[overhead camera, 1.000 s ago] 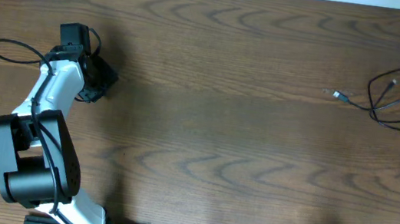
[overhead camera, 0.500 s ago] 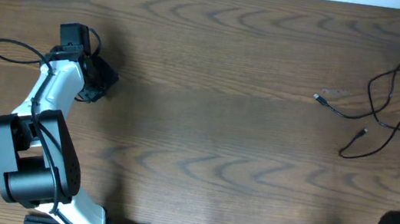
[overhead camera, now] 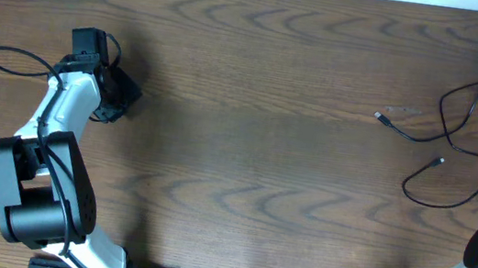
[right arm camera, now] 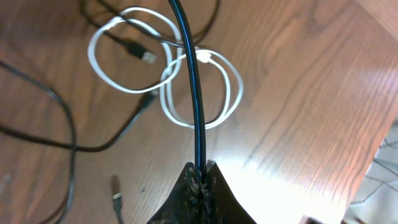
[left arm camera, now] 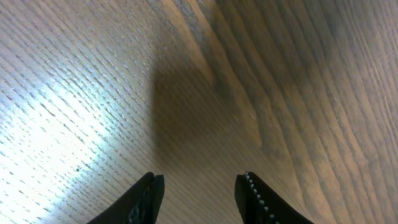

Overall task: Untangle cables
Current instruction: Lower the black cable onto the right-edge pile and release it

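The right gripper (right arm camera: 200, 177) is clenching hard on the black cable (right arm camera: 191, 93), jaws pinched together with the cord running straight up the middle of the wrist picture. By my reading it is holding that strand taut above the wood so it can be drawn clear of the white cable (right arm camera: 205, 57), which is lying in loose loops underneath and crossing it near the centre of the frame.

In the overhead picture all of this is crowding the right edge of the wooden table (overhead camera: 264, 156), with black strands trailing back toward the middle.

Over at the far left of the overhead picture the left gripper (left arm camera: 199, 186) is hanging released, fingers apart over bare wood with nothing between them. It is sitting well away from the tangle, and looks to be simply waiting.

The count: two arms, one white cord, and black cord showing at least three loose plug ends, among them one (overhead camera: 378, 117) at centre right and one (overhead camera: 440, 161) just below it. Whether every black strand belongs to a single cord, I cannot tell.
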### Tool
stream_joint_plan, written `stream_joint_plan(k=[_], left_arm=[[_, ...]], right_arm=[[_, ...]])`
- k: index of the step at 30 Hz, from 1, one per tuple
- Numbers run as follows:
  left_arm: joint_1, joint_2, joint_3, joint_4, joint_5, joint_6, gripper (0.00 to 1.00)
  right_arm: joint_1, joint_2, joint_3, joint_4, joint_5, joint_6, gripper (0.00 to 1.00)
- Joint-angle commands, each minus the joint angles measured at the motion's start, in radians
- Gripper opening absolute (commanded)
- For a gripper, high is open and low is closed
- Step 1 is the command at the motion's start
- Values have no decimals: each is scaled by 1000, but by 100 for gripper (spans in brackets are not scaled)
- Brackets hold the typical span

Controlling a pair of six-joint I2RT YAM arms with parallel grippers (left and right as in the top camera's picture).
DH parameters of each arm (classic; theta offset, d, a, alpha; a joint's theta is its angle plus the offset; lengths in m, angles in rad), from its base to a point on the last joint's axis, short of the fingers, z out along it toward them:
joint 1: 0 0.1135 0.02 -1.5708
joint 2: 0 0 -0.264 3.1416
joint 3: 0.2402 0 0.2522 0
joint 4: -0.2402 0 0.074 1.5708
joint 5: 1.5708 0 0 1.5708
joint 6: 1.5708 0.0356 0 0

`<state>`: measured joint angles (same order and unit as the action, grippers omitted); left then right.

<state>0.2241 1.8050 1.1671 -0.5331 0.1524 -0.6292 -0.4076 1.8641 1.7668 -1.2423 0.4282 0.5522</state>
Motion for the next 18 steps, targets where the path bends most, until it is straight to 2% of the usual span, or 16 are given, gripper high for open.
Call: stream_joint_plan(k=[1,3,5,8,11,12,14,18], left_arm=[[-1,6,-6,-5,-2,-5,43],[-1,6,-6,-5,-2,-5,43],[-1,6,-6,-5,-2,-5,43],[-1,6,-6,-5,-2,-5,43],[-1,6,-6,-5,-2,-5,43],[-1,6,-6,-5,-2,-5,43],[-1,6,-6,-5,-2,-5,43],[-1,6,-6,-5,-2,-5,43]], right_arm=[[-52,18,3,-7,26,15,2],[-83,19,2,-7,26,16,5],[-103,19,2,-6,21,16,26],[-117,19,2,-7,-16,15,39],[-121,19,2,-6,-39,15,76],[-121,19,2,-5,-42,15,84],[-121,19,2,-3,-68,15,86],[-115,20,2,-2,-216,-19,67]])
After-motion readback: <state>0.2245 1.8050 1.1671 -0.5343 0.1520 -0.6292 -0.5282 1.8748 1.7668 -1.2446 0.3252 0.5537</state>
